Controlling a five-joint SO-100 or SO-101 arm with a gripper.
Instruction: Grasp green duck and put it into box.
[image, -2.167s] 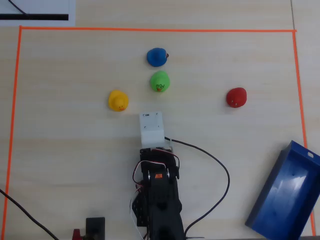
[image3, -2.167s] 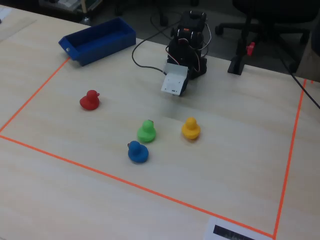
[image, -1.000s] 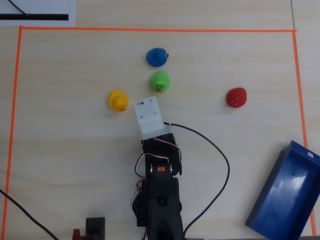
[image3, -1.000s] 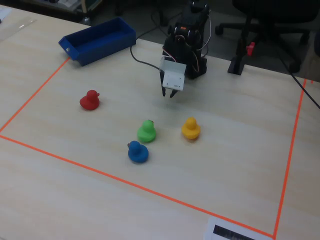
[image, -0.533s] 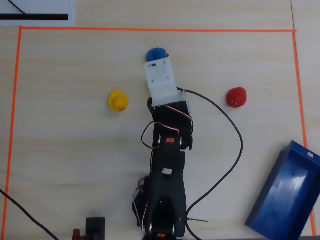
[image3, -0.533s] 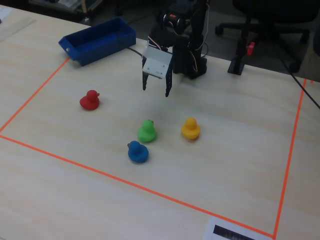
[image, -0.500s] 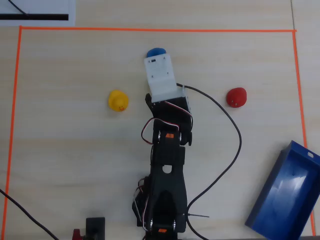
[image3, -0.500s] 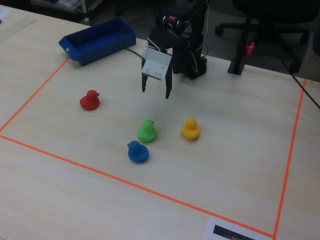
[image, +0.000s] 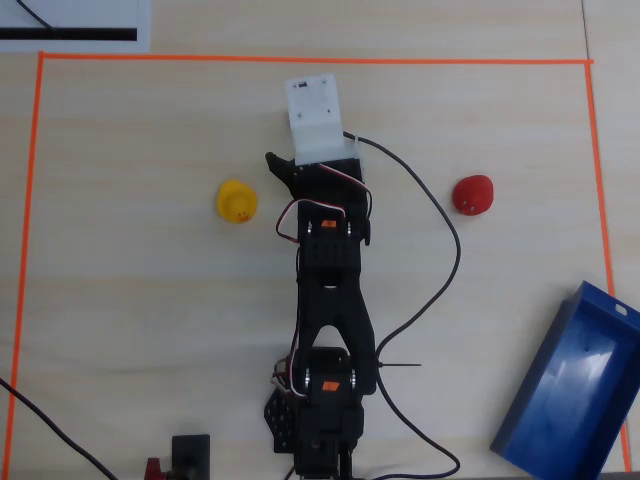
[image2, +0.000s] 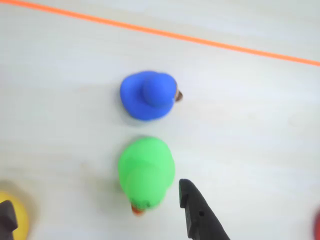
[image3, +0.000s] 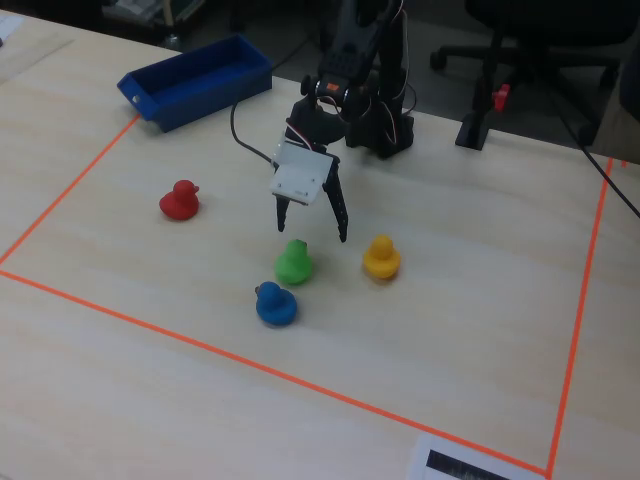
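The green duck (image3: 293, 262) stands on the table between the blue duck (image3: 275, 304) and the yellow duck (image3: 381, 257). My gripper (image3: 312, 232) hangs open just above and behind it, one finger to each side. In the wrist view the green duck (image2: 146, 170) lies close to the right finger (image2: 197, 215); the gripper (image2: 95, 196) is wide open and holds nothing. The overhead view hides the green duck under the white gripper housing (image: 315, 115). The blue box (image3: 195, 80) sits at the far left corner, and at the lower right as the box (image: 575, 385) in the overhead view.
A red duck (image3: 180, 200) stands alone to the left. The blue duck (image2: 148, 95) is right beyond the green one, the yellow duck (image2: 17, 215) by the left finger. Orange tape (image: 300, 60) frames the work area. A black cable (image: 440, 260) trails from the arm.
The arm has stretched farther out and risen, bringing the open gripper over the green duck. In the overhead view its housing now covers both the green and blue ducks.
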